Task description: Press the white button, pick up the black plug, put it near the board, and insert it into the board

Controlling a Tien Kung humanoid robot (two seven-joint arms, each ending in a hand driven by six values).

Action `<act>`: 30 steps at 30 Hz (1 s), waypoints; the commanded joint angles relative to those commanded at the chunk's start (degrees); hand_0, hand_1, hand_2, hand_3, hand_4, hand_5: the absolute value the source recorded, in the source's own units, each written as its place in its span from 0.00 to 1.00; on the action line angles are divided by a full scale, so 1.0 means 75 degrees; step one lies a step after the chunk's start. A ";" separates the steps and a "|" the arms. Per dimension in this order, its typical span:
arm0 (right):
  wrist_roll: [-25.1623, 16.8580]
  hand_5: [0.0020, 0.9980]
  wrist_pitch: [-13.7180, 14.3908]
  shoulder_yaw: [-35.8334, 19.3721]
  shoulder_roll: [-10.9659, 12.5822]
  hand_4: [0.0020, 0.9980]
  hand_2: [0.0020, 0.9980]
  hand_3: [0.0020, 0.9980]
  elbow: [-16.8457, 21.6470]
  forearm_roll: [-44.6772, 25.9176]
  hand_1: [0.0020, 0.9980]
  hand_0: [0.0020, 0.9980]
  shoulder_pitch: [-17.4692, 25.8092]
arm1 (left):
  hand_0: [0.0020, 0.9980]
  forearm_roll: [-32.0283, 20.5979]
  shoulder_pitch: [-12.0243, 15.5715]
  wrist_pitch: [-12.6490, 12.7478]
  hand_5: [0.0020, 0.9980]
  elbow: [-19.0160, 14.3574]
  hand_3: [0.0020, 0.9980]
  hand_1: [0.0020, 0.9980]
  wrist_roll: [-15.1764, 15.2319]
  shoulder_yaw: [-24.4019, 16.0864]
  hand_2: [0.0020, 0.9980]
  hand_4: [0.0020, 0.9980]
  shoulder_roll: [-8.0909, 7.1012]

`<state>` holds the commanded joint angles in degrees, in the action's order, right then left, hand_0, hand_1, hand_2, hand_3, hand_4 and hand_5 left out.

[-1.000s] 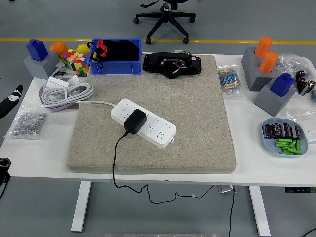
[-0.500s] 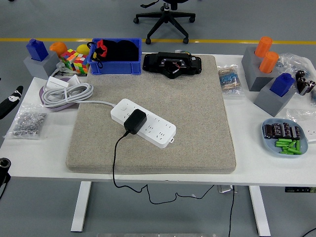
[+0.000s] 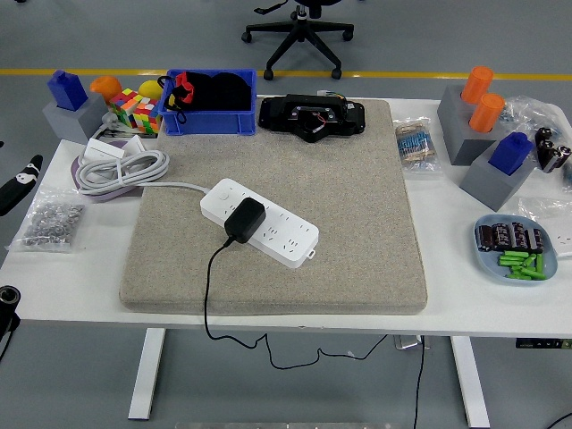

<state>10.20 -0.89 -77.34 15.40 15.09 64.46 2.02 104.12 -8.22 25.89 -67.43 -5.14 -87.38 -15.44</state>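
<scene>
Left hand shows only at the left edge, finger state unclear; black plug sits in the white board on the mat.

At frame centre, a black plug sits in a white power strip on a beige mat.

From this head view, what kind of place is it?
Likely a robotics lab or test bench: a white table with a grey mat, a power strip with a black plug, and sorted parts bins.
</scene>
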 joint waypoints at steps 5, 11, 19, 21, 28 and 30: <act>-0.0001 0.48 0.0001 0.0015 0.0018 0.69 0.63 0.62 0.0003 -0.0012 0.67 0.67 0.0004 | 0.95 0.0001 -0.0001 0.0007 0.62 -0.0001 0.81 0.92 0.0005 -0.0003 0.86 0.84 -0.0014; 0.0001 0.48 0.0001 0.0061 0.0029 0.69 0.63 0.62 -0.0001 -0.0025 0.67 0.66 0.0007 | 0.95 -0.0002 0.0002 0.0007 0.61 -0.0006 0.81 0.92 0.0001 0.0010 0.86 0.84 -0.0025; 0.0000 0.48 -0.0001 0.0149 0.0045 0.69 0.63 0.62 0.0004 -0.0058 0.67 0.67 -0.0018 | 0.95 0.0001 -0.0029 0.0010 0.61 -0.0002 0.81 0.92 -0.0007 0.0048 0.86 0.84 -0.0026; -0.0002 0.48 0.0002 0.0154 0.0051 0.69 0.63 0.62 0.0005 -0.0068 0.67 0.67 -0.0026 | 0.95 0.0002 -0.0041 0.0009 0.61 -0.0001 0.81 0.92 -0.0008 0.0068 0.86 0.84 -0.0032; -0.0002 0.48 0.0003 0.0200 0.0087 0.69 0.63 0.62 0.0020 -0.0096 0.67 0.67 0.0000 | 0.95 0.0002 -0.0063 0.0004 0.61 0.0005 0.81 0.92 -0.0016 0.0108 0.86 0.84 -0.0046; 0.0001 0.48 0.0003 0.0214 0.0094 0.69 0.63 0.62 0.0023 -0.0097 0.67 0.66 0.0024 | 0.95 0.0000 -0.0055 -0.0004 0.61 0.0004 0.81 0.92 -0.0016 0.0109 0.86 0.84 -0.0043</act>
<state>10.21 -0.87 -75.74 16.10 15.26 63.73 2.20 104.12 -8.63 25.86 -67.40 -5.26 -86.57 -15.76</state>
